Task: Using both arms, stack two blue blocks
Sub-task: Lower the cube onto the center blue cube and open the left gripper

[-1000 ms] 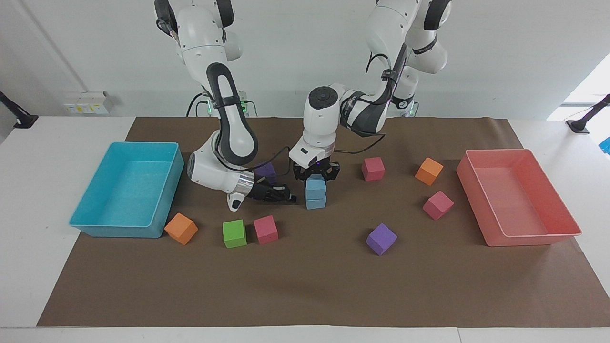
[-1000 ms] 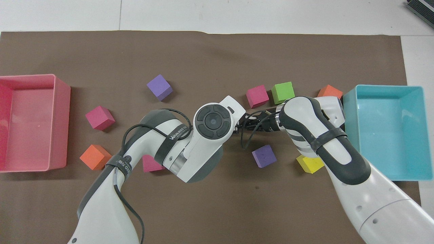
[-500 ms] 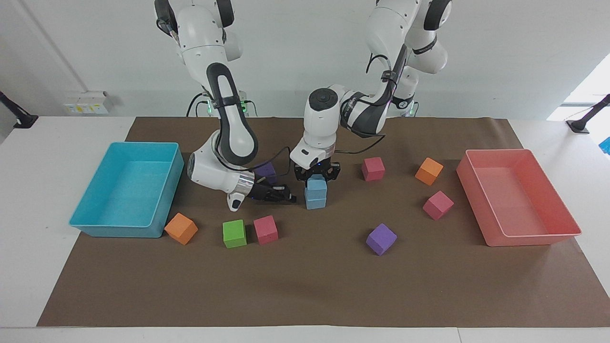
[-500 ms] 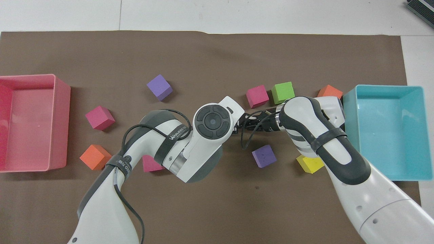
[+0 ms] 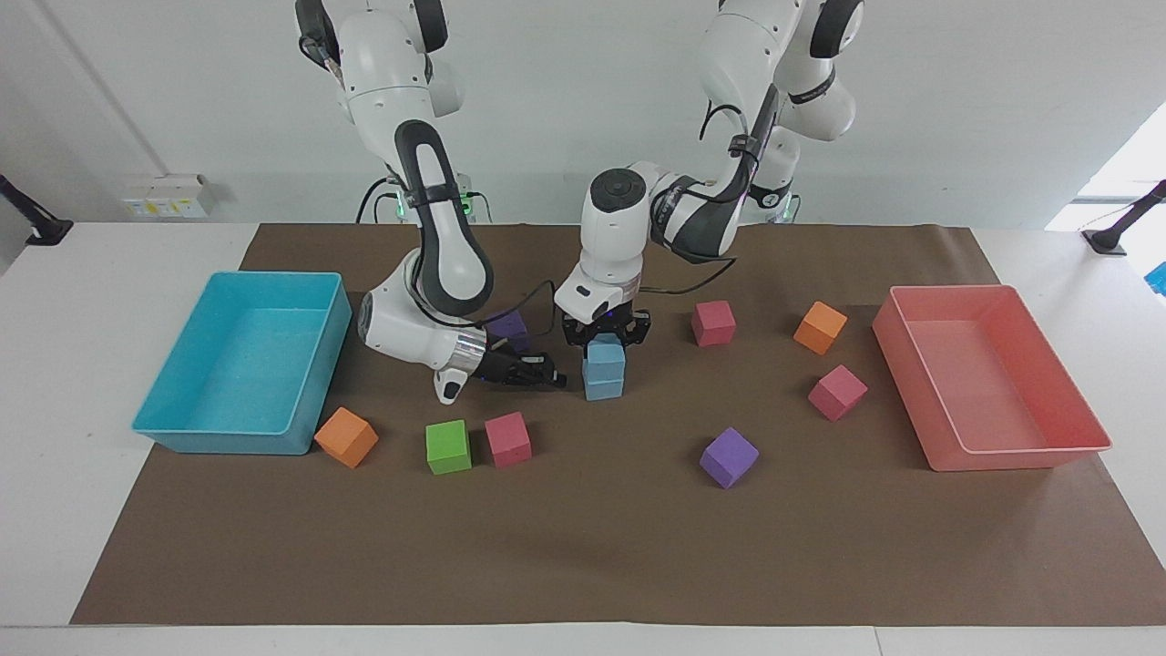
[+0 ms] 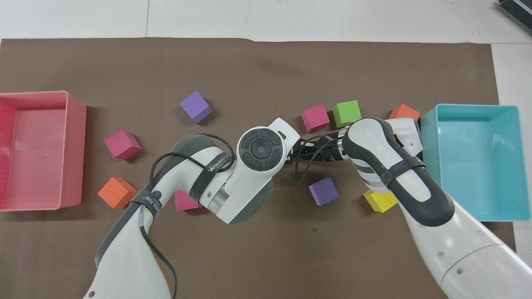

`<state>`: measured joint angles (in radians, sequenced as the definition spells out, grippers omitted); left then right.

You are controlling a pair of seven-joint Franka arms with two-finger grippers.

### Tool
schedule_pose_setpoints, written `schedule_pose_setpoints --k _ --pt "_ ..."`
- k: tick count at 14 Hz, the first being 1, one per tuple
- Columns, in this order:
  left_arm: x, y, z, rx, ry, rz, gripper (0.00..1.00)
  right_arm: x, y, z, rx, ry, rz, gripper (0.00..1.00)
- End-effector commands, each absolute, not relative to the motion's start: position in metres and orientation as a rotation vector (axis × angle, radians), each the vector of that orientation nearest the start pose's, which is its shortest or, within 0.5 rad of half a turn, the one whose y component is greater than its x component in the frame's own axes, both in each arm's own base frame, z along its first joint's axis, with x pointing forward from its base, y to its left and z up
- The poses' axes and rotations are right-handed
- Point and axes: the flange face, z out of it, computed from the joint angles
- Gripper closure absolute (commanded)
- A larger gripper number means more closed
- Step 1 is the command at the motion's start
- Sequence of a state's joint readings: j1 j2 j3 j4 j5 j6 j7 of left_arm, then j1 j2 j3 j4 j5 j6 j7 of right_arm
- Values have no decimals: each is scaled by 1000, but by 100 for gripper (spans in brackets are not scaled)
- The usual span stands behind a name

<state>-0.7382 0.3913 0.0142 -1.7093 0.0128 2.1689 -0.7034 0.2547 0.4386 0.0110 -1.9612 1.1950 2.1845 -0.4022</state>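
Two blue blocks stand stacked near the mat's middle: the lower blue block (image 5: 603,386) rests on the mat and the upper blue block (image 5: 607,353) sits on it. My left gripper (image 5: 606,333) comes straight down and is shut on the upper block. My right gripper (image 5: 552,375) lies low and level beside the stack, toward the right arm's end, shut with nothing in it and just apart from the blocks. In the overhead view the left arm's wrist (image 6: 261,148) hides the stack.
A purple cube (image 5: 508,326) lies by the right wrist. Green (image 5: 448,446), pink (image 5: 507,439) and orange (image 5: 346,437) cubes lie farther out beside a turquoise tray (image 5: 219,439). Several more cubes and a pink tray (image 5: 975,383) lie toward the left arm's end.
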Motion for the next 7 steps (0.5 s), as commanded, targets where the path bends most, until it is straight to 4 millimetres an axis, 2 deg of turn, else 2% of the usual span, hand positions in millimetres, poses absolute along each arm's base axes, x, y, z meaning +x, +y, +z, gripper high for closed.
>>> schedule_pose_setpoints --k 1,2,3,7 --pt "492 -438 372 -3169 28 -108 26 574 190 254 -2228 215 113 100" --pt "492 -438 372 -3170 28 -110 10 574 190 254 -2227 216 113 100" --pt "492 -438 372 -3170 30 -110 0 574 190 254 -2227 216 113 100" --pt "493 -439 376 -3174 39 -120 0 574 189 254 -2228 215 112 100"
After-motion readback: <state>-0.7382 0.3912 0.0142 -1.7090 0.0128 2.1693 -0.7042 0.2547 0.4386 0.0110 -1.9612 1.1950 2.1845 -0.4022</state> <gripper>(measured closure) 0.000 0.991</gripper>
